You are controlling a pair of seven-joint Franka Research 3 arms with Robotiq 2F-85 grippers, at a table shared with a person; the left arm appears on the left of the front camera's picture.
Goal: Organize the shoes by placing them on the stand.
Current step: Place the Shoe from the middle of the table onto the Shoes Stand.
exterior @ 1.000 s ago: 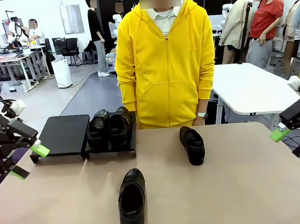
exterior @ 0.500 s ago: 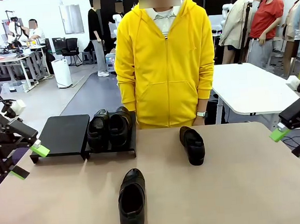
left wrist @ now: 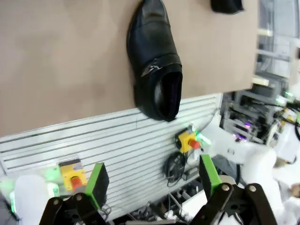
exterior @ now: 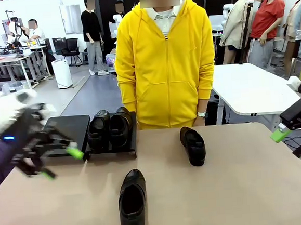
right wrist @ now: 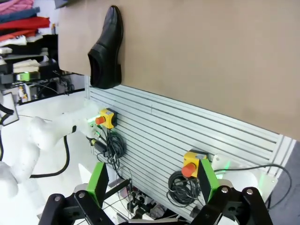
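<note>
Left gripper: my left gripper sits at mid-left of the front view, blurred, above the table and just in front of the stand. Its jaws stand wide apart and hold nothing. In my left wrist view the green pads rise at the bottom edge with a clear gap between them.

Right gripper: my right gripper is at the right edge of the front view, off the table's right side. Its jaws are spread, with nothing between them.

Stand: the stand is at mid-left of the front view, at the far edge of the table. Its left section is bare.

Shoes on the stand: a pair of shoes fills the right section, side by side and touching, heels toward the camera.

Third shoe: it lies flat on the table, right of centre, just before the person, well apart from the stand.

Fourth shoe: it lies flat at bottom centre of the front view, opening toward the camera. In the left wrist view it is at top centre, heel end at the table's edge above a ribbed panel. In the right wrist view it is at upper left.

Contact: neither gripper touches any shoe or the stand.
</note>
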